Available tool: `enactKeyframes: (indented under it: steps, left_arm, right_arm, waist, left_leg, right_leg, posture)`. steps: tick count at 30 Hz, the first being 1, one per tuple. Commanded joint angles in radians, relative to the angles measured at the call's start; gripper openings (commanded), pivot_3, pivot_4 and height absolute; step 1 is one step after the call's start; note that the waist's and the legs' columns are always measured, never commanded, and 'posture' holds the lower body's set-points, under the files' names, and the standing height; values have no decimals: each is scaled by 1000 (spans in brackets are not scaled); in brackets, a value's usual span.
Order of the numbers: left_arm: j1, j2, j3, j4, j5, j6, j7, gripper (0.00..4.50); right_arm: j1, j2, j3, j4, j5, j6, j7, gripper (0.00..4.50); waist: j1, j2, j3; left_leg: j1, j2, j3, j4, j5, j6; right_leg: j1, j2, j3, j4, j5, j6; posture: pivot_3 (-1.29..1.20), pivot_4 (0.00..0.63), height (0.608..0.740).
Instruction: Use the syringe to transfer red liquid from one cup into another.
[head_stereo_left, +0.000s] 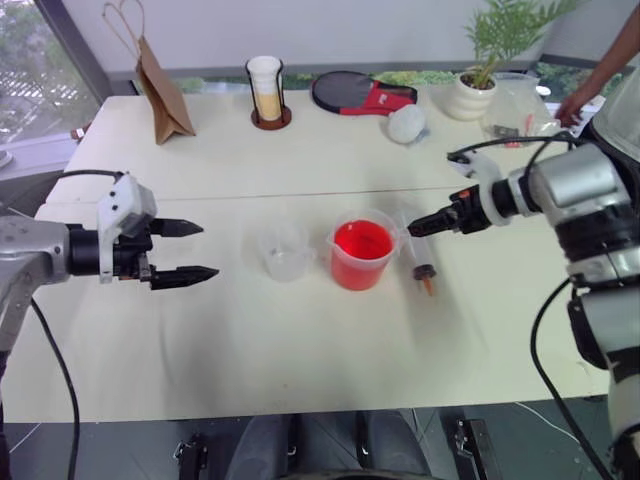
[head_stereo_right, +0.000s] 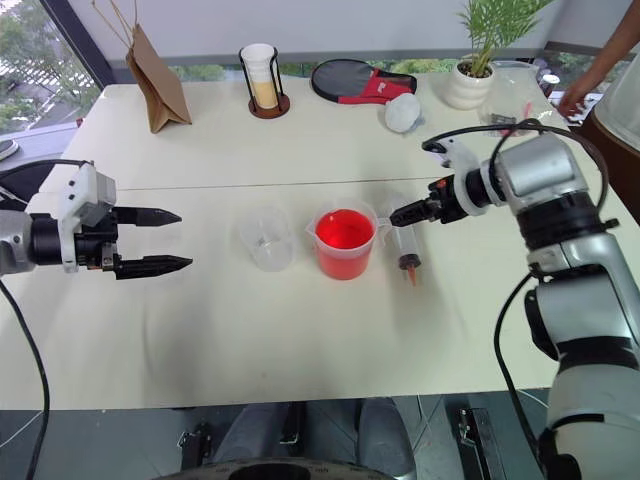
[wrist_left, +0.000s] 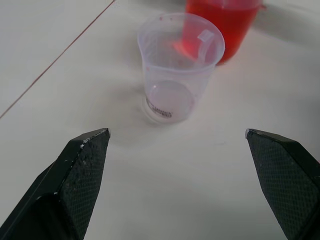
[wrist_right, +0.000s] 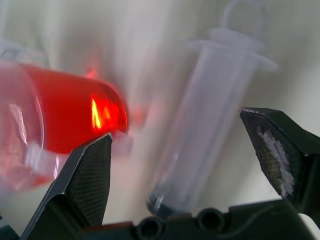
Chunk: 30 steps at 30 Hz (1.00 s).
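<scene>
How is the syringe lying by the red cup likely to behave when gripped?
The syringe lies flat on the table; its round barrel probably rolls if nudged. Smooth clear plastic may slip between fingers. It looks empty, so likely light and stiff.

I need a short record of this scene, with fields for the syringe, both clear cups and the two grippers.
syringe: lying flat on the table, beside the wider cup, orange tip toward the robot
wider cup: upright, holds red liquid
smaller cup: upright, empty, left of the wider cup
left gripper: open, empty, tilted downward, pointing at the smaller cup
right gripper: open, above the syringe, not touching it
</scene>
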Motion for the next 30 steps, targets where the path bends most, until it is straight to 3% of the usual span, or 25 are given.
enactKeyframes:
  steps: [1, 11, 14, 18, 19, 25, 30]
  left_arm:
    - [-21, -23, 3, -37, -10, -2, 19, 4487]
    - [92, -47, 51, -120, -31, 20, 64, 4487]
    - [105, -47, 62, -124, -33, 22, 70, 4500]
    - [109, -53, 62, -127, -32, 27, 77, 4500]
    - [109, -55, 61, -127, -32, 27, 78, 4500]
    - [66, -54, 33, -72, -11, 7, 64, 4500]
    - [-62, -88, -19, 54, 15, -32, 44, 4500]
  right_arm:
    - [-75, 40, 39, 102, -51, -40, 20, 4469]
    - [-99, 133, 125, 287, -167, -149, 87, 4469]
    - [-97, 156, 111, 340, -200, -200, 60, 3600]
    - [-83, 171, 102, 367, -230, -217, 58, 1674]
    - [-79, 171, 100, 370, -235, -218, 60, 1404]
    - [-85, 104, 2, 388, -235, -260, -1, 1371]
    - [-95, -8, -252, 285, -156, -488, -168, 1371]
  waist:
    - [1, 0, 0]
    - [1, 0, 0]
    - [0, 0, 0]
    - [0, -1, -1]
    - [0, -2, -1]
    - [9, -2, -1]
    - [15, -1, 0]
  left_leg:
    - [-2, 0, 0, 0, 2, -3]
    - [-2, 0, 0, 1, 2, -3]
    - [-1, 0, 0, 1, 2, -3]
    - [0, 0, 0, 1, 2, -3]
    - [0, 0, 0, 2, 2, -3]
    - [1, 0, -1, 6, 2, -2]
    - [0, -2, -2, 6, 3, -4]
  right_leg:
    - [-2, 0, 0, 0, 0, 0]
    - [-3, 3, 0, 3, 1, 2]
    - [-3, 3, 0, 4, 1, 2]
    - [-2, 4, 0, 7, 1, 2]
    - [-2, 4, 0, 7, 1, 2]
    - [-2, 3, 0, 13, 1, 2]
    - [-3, 3, 0, 13, 1, 2]
  posture:
    - [0, 150, 740]
    - [0, 150, 740]
    - [0, 150, 740]
    - [0, 150, 740]
    - [0, 150, 740]
    - [0, 150, 740]
    - [0, 150, 740]
